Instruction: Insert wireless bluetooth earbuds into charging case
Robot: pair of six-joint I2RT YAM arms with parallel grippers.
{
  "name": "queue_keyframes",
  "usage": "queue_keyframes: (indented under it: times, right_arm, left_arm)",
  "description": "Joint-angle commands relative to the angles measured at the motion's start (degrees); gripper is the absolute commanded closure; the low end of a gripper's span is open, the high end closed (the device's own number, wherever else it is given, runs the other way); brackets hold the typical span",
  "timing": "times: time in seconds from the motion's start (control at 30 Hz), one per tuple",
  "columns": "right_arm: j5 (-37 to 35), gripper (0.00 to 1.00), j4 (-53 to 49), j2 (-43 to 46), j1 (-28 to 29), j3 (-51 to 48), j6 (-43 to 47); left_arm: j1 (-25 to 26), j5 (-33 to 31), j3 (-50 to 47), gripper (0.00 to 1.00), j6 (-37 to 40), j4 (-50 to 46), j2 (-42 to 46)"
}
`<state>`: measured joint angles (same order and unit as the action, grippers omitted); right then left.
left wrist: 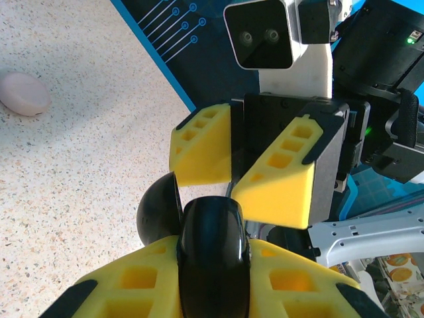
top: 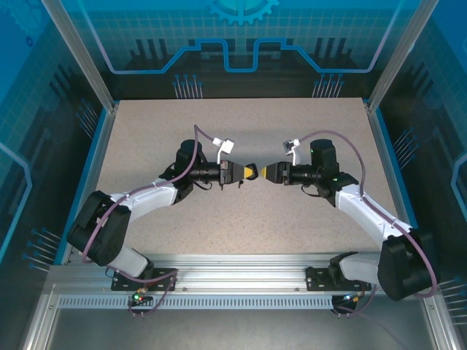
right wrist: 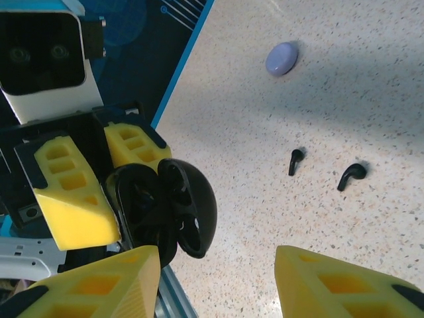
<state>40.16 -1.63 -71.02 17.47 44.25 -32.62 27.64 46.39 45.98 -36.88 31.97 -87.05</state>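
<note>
Two pincers: left gripper (top: 249,172) and right gripper (top: 265,173) are set tip to tip over table centre, left pointed to 3 o'clock, right to 9.
Left gripper state: clamped on the black charging case (right wrist: 165,205), with yellow wedge fingers with square cut-outs pressed on both sides.
Right gripper state: jaws are stood apart with nothing between them; the case is just ahead of the tips, and contact cannot be told.
Case shape: round pebble with a hard gloss-black shell, hinged open in a narrow V. Dark moulding is seen inside; whether it is filled cannot be told.
Case handling: judged light, rigid and slippery on the curved gloss. Best pinched across one half, with the other half free.
Black earbuds (right wrist: 295,161): two are laid on the table at 3 o'clock of the case in the right wrist view. They are near each other but not touching, and apart from both grippers.
Earbud shape: tiny bulb head plus short stem, in smooth black plastic.
Earbud handling: judged very light and hard, likely to skid or flip on the flat top. To be taken across the stem from above with a narrow opening; easily dropped.
Table (top: 219,219): beige speckled top, matte and flat.
Lilac case (right wrist: 281,58): closed oval pebble at 1 o'clock, beyond the earbuds.
Pale pink case (left wrist: 23,93): closed smooth egg shape at 10 o'clock in the left wrist view, well apart.
</note>
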Motion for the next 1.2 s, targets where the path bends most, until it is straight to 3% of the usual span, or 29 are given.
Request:
queue_keyframes:
  times: [0.0, 0.6, 1.13, 1.17]
  right_arm:
    - [1.0, 0.51, -1.4, -1.6, 1.6, 1.8, 1.4]
    - [-1.2, 0.60, 1.7, -7.9, 2.8, 4.4, -1.1]
    - [-0.5, 1.00, 1.2, -9.4, 4.0, 5.8, 0.2]
    - [-0.8, 1.00, 0.8, -9.5, 4.0, 5.8, 0.3]
  left_arm:
    - [0.1, 1.4, 1.4, 1.00, 1.8, 1.3, 0.5]
    - [0.1, 2.3, 1.4, 1.00, 1.4, 1.8, 0.1]
    - [0.1, 1.7, 1.3, 1.00, 0.4, 3.1, -1.4]
    - [0.1, 1.5, 1.4, 0.91, 0.5, 2.8, -1.4]
